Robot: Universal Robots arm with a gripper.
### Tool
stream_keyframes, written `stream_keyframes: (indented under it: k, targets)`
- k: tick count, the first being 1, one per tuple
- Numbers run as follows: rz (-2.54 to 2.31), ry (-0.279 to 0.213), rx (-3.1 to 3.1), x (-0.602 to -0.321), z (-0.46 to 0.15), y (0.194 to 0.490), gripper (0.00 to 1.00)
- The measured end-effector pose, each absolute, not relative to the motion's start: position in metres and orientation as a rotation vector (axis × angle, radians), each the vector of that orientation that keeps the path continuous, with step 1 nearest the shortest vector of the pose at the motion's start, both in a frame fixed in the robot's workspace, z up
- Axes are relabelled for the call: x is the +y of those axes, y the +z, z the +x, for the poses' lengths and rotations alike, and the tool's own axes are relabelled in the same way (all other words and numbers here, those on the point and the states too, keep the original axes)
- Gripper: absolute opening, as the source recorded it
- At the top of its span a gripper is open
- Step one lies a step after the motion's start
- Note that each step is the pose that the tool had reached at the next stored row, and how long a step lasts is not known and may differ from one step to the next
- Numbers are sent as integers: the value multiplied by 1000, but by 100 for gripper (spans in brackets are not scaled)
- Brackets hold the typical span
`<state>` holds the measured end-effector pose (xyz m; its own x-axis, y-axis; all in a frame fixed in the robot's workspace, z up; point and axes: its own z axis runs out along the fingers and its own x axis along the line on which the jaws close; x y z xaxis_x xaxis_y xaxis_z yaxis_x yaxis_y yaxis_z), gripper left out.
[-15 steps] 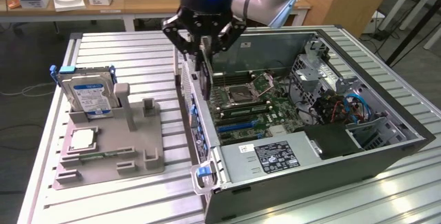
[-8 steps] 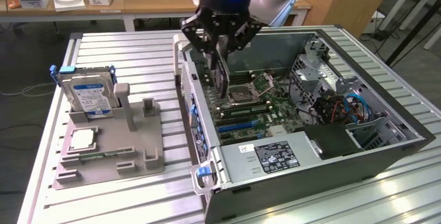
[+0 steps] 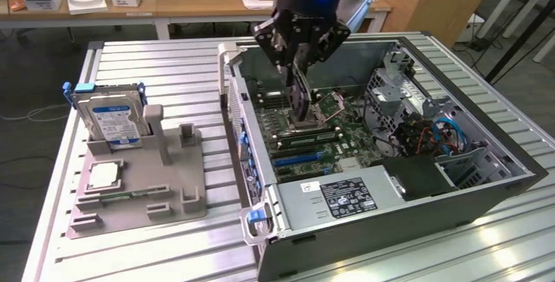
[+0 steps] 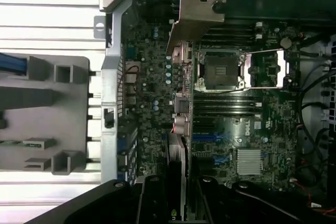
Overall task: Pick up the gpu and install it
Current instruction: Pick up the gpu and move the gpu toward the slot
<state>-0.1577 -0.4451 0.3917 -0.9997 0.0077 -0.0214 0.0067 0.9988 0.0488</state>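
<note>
The pick is done and the install step is in hand: the hand (image 3: 297, 66) is pressed together on the gpu (image 3: 302, 97), pinching the thin card by its upper edge so that it hangs edge-down inside the open computer case (image 3: 498, 188). In the exterior view the card drops straight from the fingers towards the motherboard (image 3: 334, 136), its lower end over the region of the processor socket (image 4: 220, 69) and the dark memory slots. The blue expansion slots (image 3: 299, 158) lie just beyond that, on the side towards the power supply (image 3: 347, 194). From the wrist view the card is seen edge-on, running from between the two dark fingers (image 4: 152, 203) out to its silvery end bracket (image 4: 197, 11), which points at the case's long side wall. It does not look seated; whether its lower edge touches the board I cannot tell. As I judge it, seating the card calls for its connector edge to line up along one slot, with the bracket meeting the rear opening and the card kept upright so it enters squarely without scraping the parts beside it. The grey holder (image 3: 139, 184) on the worktop (image 3: 156, 67) carries the hard drive (image 3: 111, 118), well apart from the hand.
</note>
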Motion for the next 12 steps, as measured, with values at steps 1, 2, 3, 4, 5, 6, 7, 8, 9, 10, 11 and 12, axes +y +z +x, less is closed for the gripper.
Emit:
stream_keyframes:
  k: [1, 2, 3, 4, 5, 6, 7, 8, 9, 10, 11, 12]
  targets:
    - [8, 76, 3119, -445, -153, 392, 27]
    - [4, 76, 3119, -445, -149, 392, 27]
    - [1, 76, 3119, -445, -145, 392, 27]
    - [-2, 76, 3119, -445, -141, 391, 27]
    - [-5, 76, 3119, -445, -138, 391, 27]
    - [-8, 76, 3119, -445, -134, 391, 27]
    - [-11, 77, 3119, -445, -130, 391, 27]
    - [-14, 77, 3119, -445, -126, 391, 27]
    - [-17, 76, 3119, -445, -122, 391, 27]
    - [-20, 77, 3120, -445, -119, 391, 27]
    - [-24, 77, 3120, -445, -115, 391, 27]
    - [-26, 77, 3120, -445, -111, 391, 27]
